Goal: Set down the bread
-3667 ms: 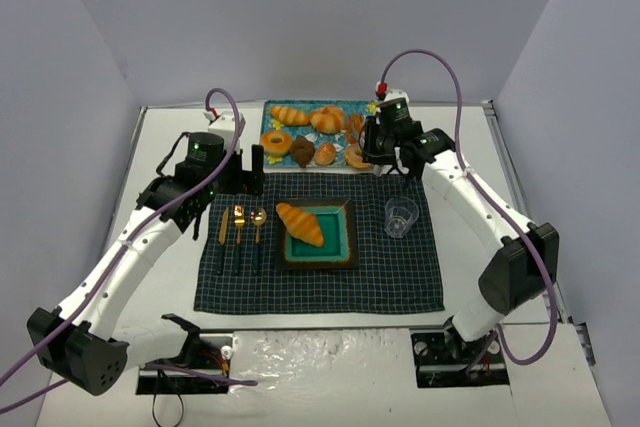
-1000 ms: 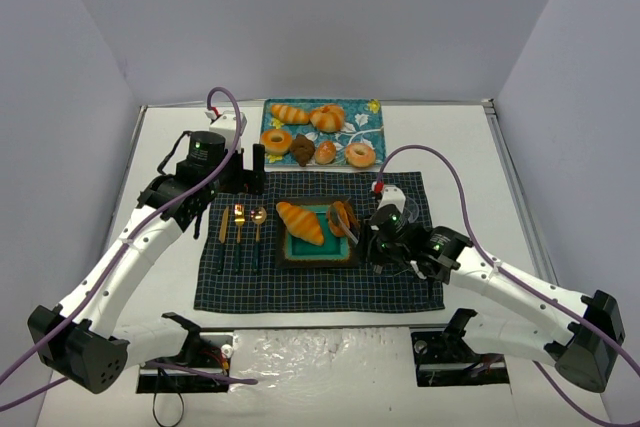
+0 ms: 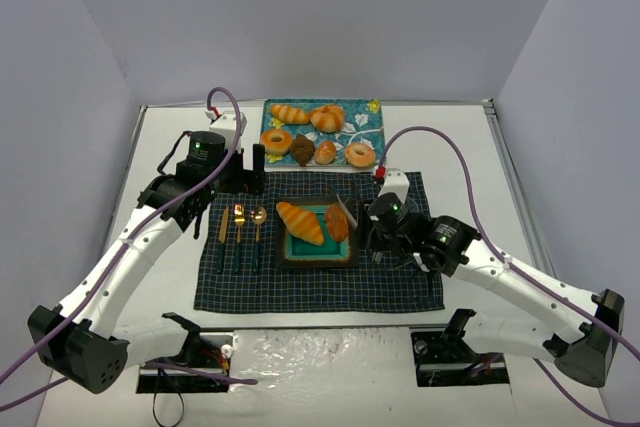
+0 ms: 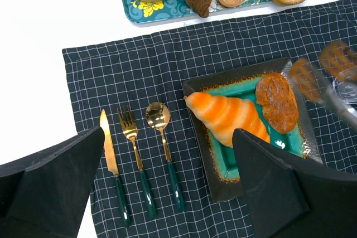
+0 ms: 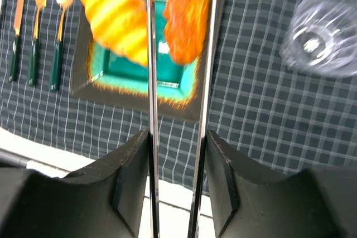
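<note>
A brown bread [image 3: 338, 221] lies on the right half of the dark plate with a teal centre [image 3: 300, 261], beside a striped croissant [image 3: 300, 222]. My right gripper [image 3: 385, 222] is shut on metal tongs [image 3: 347, 209]. The tong arms [image 5: 152, 82] stand apart over the brown bread [image 5: 187, 20]. In the left wrist view the tong tips [image 4: 321, 82] are blurred, just right of the bread [image 4: 277, 102]. My left gripper [image 3: 245, 169] is open and empty, above the cutlery [image 4: 159, 154].
A patterned tray [image 3: 372, 110] with several breads and doughnuts stands at the back. A gold knife, fork and spoon [image 3: 239, 225] lie left of the plate on the dark checked placemat [image 3: 320, 282]. A clear glass [image 5: 323, 37] stands right of the plate, under my right arm.
My right arm came from the tray to the plate with the brown bread in the tongs. The bread, held over the plate's right edge a second ago, now lies on it. Left arm unmoved.
</note>
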Controlling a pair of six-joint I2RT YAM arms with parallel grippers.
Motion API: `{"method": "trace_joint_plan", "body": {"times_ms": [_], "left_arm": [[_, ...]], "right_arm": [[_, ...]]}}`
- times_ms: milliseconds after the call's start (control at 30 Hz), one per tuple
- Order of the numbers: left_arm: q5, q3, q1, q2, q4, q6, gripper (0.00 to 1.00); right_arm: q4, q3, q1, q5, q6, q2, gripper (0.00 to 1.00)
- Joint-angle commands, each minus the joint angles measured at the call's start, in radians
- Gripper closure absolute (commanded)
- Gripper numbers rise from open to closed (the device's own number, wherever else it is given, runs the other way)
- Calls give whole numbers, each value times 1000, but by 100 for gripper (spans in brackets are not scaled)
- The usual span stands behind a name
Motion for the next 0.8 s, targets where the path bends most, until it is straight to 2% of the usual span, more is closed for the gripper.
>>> {"method": "trace_joint_plan", "body": {"times_ms": [0,100,267,500,767], "left_arm": [[-1,17,-5,-2,55,9,3],[-1,17,-6,-2,53,9,3],[-2,17,-8,-1,55,9,3],[0,19,-8,2,56,10,3],[0,19,-9,-1,55,10,3]], "right_arm": [[-7,134,-3,176,-51,37,60],[-6,181,-48,211,-92,84,59],[37,237,-201,211,-177,127,58],[152,299,-483,92,-266,191,57],[276,350,-777,-65,-310,354,54]]}}
